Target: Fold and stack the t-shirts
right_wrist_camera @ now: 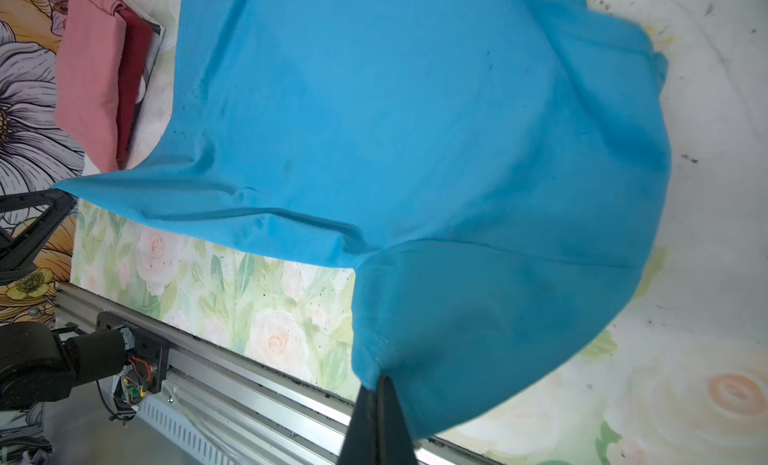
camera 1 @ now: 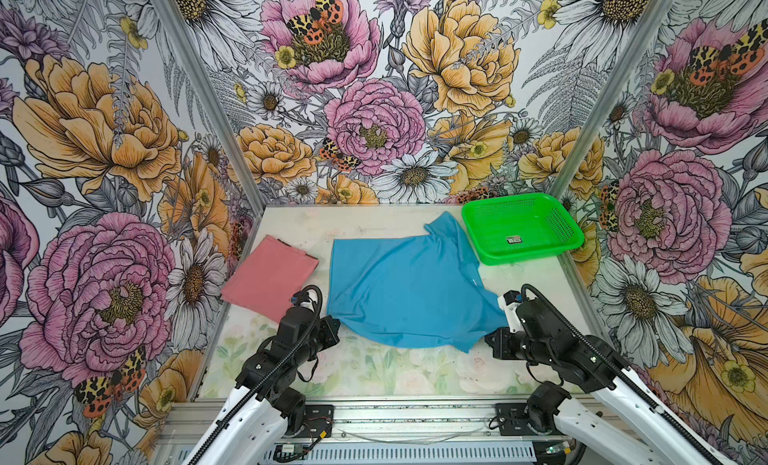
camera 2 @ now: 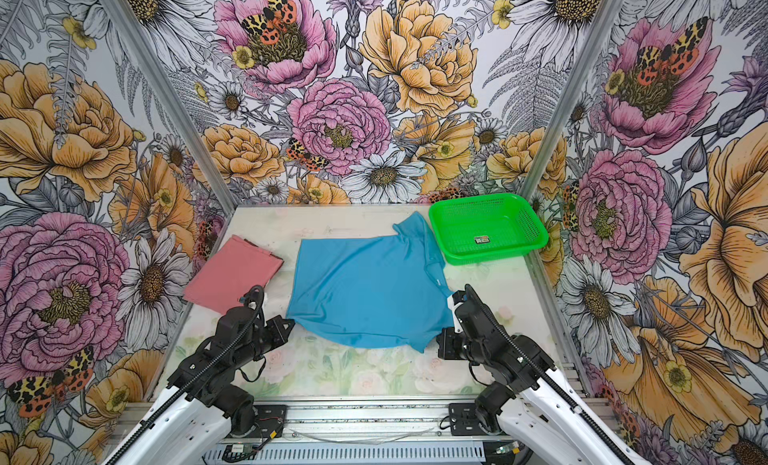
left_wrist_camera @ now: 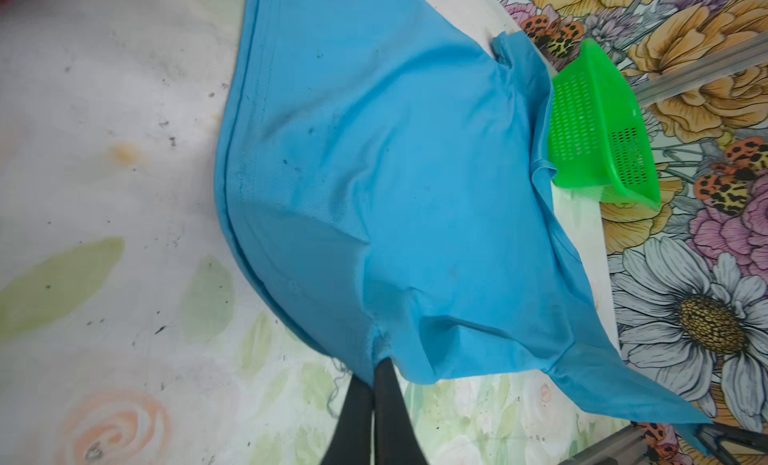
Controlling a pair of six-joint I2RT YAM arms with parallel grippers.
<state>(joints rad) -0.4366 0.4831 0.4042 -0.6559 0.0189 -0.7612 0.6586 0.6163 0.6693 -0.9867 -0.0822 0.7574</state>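
1. The blue shirt [camera 1: 407,288] lies spread and unfolded across the middle of the worktop [camera 1: 374,371]. The pink shirt [camera 1: 270,276] lies folded at the left, just beside it and not touching.
2. The left tool [left_wrist_camera: 376,361] is closed, pinching the blue shirt's near left corner. The right tool [right_wrist_camera: 380,379] is closed, pinching the near right corner. The edge between them sags in a curve.
3. Risk: each pinch takes only a small bite of cloth. An uneven pull could slip one corner free, and the fold would land crooked.
4. Risk: the far sleeve lies against the green basket [camera 1: 528,255]. Lifting or dragging the shirt could catch on the basket's rim and shift it.
5. Risk: swinging cloth to the left could brush the pink shirt and disturb its fold.
6. Room: bare worktop lies in front of the blue shirt, with a narrow strip behind it. Walls close in on both sides. The metal rail [camera 1: 415,417] bounds the front edge, near the right tool.
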